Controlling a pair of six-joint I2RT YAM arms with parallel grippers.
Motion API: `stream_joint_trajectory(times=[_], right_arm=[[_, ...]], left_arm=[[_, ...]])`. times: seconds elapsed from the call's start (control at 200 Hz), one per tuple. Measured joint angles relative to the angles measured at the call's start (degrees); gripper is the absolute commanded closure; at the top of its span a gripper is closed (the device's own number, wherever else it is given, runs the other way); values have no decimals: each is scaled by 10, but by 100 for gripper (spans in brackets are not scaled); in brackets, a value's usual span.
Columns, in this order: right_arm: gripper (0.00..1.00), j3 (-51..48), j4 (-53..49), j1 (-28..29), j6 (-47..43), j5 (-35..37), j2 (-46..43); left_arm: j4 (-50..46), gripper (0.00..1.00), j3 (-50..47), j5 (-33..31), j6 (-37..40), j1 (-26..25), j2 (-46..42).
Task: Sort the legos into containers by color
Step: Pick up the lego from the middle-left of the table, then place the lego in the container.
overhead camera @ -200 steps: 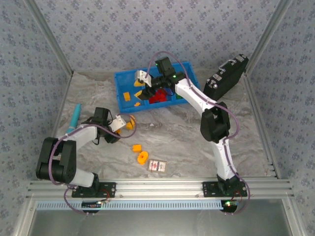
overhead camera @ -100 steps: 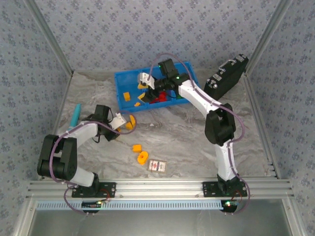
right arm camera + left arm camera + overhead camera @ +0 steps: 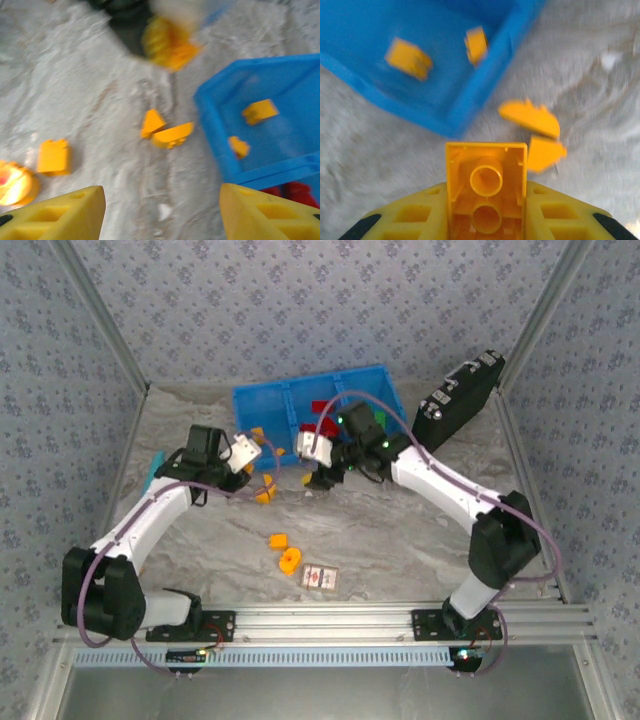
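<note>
**Ana:** Marbled grey desk (image 3: 400, 530), patterned walls all round. Where is the brick against the left end effector (image 3: 486, 195)?

**Ben:** Right between its fingers. It is pinching a yellow-orange brick (image 3: 486, 170) with the hollow underside turned to the wrist camera and two round tubes inside.

**Ana:** And the blue tray (image 3: 485, 100)?

**Ben:** Just ahead of that brick, its near corner closest. Two loose yellow bricks (image 3: 409, 59) lie in that end compartment. A curved yellow piece and a wedge-shaped yellow piece lie on the desk, touching each other, just beside the tray corner and apart from the fingers.

**Ana:** The right end effector (image 3: 162, 200)?

**Ben:** Fingers partly open with nothing between them, above bare desk beside the tray wall.

**Ana:** What does the overhead view add?

**Ben:** All three compartments in a row, with red bricks (image 3: 325, 430) in the middle one. It also shows a black case (image 3: 458, 398) at the far right corner. Near the front are a small card box (image 3: 320, 577), a square yellow brick (image 3: 278, 539) and a round yellow piece (image 3: 290, 560).

**Ana:** And the right wrist view?

**Ben:** It faces the left end effector, blurred, with a yellow blur at its tip. Both wrist pictures are smeared, so finer detail is lost.
</note>
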Motion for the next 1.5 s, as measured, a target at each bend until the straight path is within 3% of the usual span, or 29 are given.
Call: stream_joint_trajectory(times=[0.29, 0.675, 0.795, 1.13, 1.325, 1.34, 1.355, 1.365, 1.505], right_arm=[[31, -245, 58, 134, 75, 101, -135], [22, -319, 92, 246, 158, 181, -226], [21, -331, 91, 267, 177, 195, -239], [18, -332, 92, 277, 189, 212, -240], [16, -332, 99, 269, 179, 207, -192], [14, -332, 99, 268, 178, 207, -189], [3, -332, 100, 267, 178, 207, -186], [0, -332, 100, 266, 177, 206, -183], [0, -329, 118, 239, 178, 187, -161]], left_arm=[[26, 77, 174, -9, -21, -33, 124], [28, 76, 334, -47, -65, -33, 375], [19, 68, 364, -60, -86, -33, 416], [12, 33, 371, -77, -112, -31, 430], [10, 27, 368, -72, -120, -31, 420], [9, 27, 367, -71, -121, -31, 418], [9, 26, 365, -70, -123, -31, 414], [9, 26, 364, -70, -123, -31, 410], [3, 25, 340, -51, -145, -29, 337]])
